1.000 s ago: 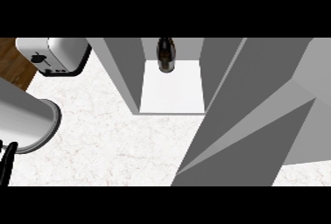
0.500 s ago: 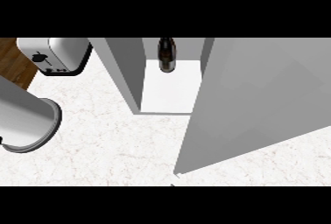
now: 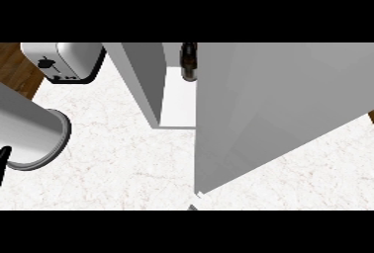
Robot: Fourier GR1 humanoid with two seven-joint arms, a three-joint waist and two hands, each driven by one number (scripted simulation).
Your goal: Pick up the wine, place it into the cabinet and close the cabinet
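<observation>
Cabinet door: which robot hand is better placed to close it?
Likely right: cabinet door stands ajar on that side, left robot hand sits far left; right robot hand is unseen.

Bright, even light; soft shading on the grey cabinet door [image 3: 277,108].

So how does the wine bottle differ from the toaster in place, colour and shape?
The wine bottle stands inside the cabinet, partly hidden by the door; the toaster sits in the open on the counter, left of the cabinet. The wine bottle is dark and slim; the toaster is silver with black ends, broad and boxy. Both are at the far side of the view.
</observation>
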